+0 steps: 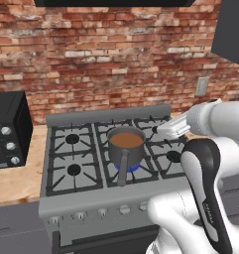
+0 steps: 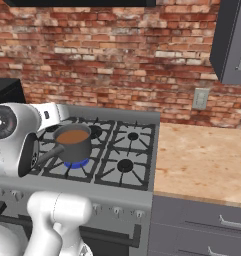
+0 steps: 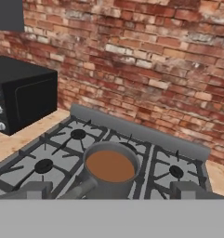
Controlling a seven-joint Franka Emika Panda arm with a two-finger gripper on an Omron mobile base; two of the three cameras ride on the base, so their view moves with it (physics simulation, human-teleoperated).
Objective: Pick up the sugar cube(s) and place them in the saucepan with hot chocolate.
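Saucepan [image 1: 126,145] on stove [image 1: 76,198], over lit blue burner at front centre; brown liquid inside; handle points toward 6 o'clock in left base view; gripper [image 3: 108,188] in front of and above pan, fingers [image 3: 36,189] spread wide, holding nothing; black oven [image 1: 9,130] on counter [image 1: 14,178] at 9 o'clock; brick wall [image 2: 117,65] behind.

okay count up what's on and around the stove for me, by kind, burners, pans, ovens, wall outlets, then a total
Burners: 6, on the stove
Saucepan with hot chocolate: 1
Black toaster oven: 1
Wall outlet: 1
Total: 9
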